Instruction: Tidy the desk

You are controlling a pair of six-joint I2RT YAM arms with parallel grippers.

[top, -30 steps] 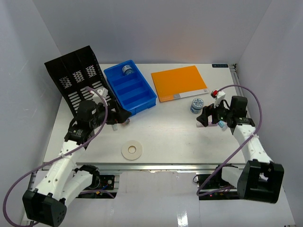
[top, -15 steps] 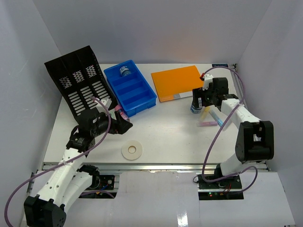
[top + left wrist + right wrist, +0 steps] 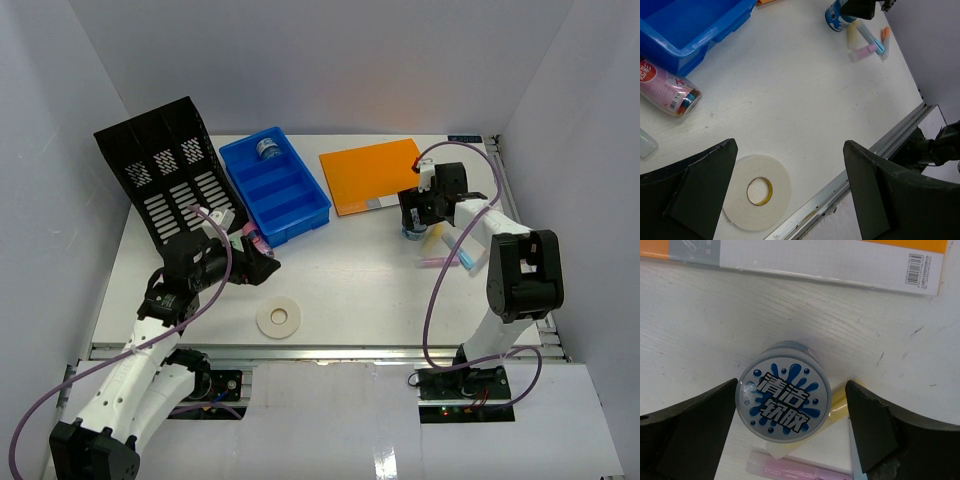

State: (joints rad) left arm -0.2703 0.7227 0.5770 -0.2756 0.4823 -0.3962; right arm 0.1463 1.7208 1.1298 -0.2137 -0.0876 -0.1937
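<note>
The desk (image 3: 350, 290) is a white tabletop with a metal rail at its front. My right gripper (image 3: 415, 222) is open and hangs over a blue-and-white jar (image 3: 784, 405). Its jaws stand either side of the jar lid (image 3: 790, 412), apart from it. The jar also shows in the left wrist view (image 3: 837, 20). My left gripper (image 3: 262, 258) is open and empty (image 3: 790, 185), above the desk near a white tape roll (image 3: 756, 191). A pink tube (image 3: 667, 92) lies by the blue tray (image 3: 275, 185).
A black file rack (image 3: 165, 165) stands at the far left. An orange notebook (image 3: 378, 175) lies at the back. Pink (image 3: 437, 262), blue (image 3: 465, 258) and yellow (image 3: 837, 412) highlighters lie beside the jar. A second jar (image 3: 267, 148) sits in the tray's far compartment.
My right arm swung away and down, from above the highlighters to above the jar. My left gripper drew back a little, and the pink tube now shows by the tray.
</note>
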